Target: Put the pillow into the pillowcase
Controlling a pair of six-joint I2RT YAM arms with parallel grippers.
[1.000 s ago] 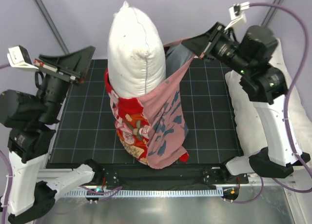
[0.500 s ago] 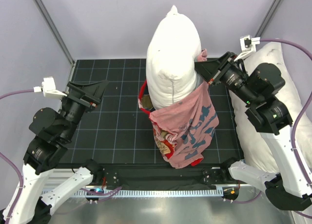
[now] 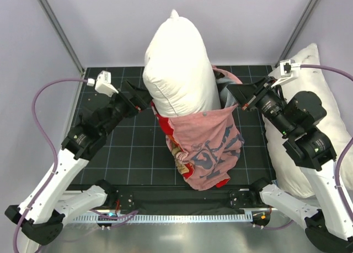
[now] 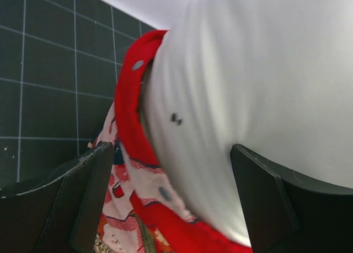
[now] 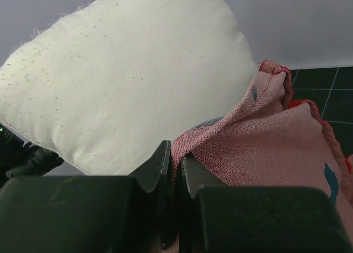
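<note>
Sticking up, pillow (image 3: 179, 65) sits w/ lower part inside pillowcase (image 3: 207, 148).

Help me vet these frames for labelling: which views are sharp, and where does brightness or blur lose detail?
Top external: evenly lit and sharp, print on the pillowcase legible. Left wrist: the pillow fills the right of the frame so close it reads as near-featureless white, slightly soft. Right wrist: fabric weave crisp, but the right end effector is dark and underexposed.
</note>
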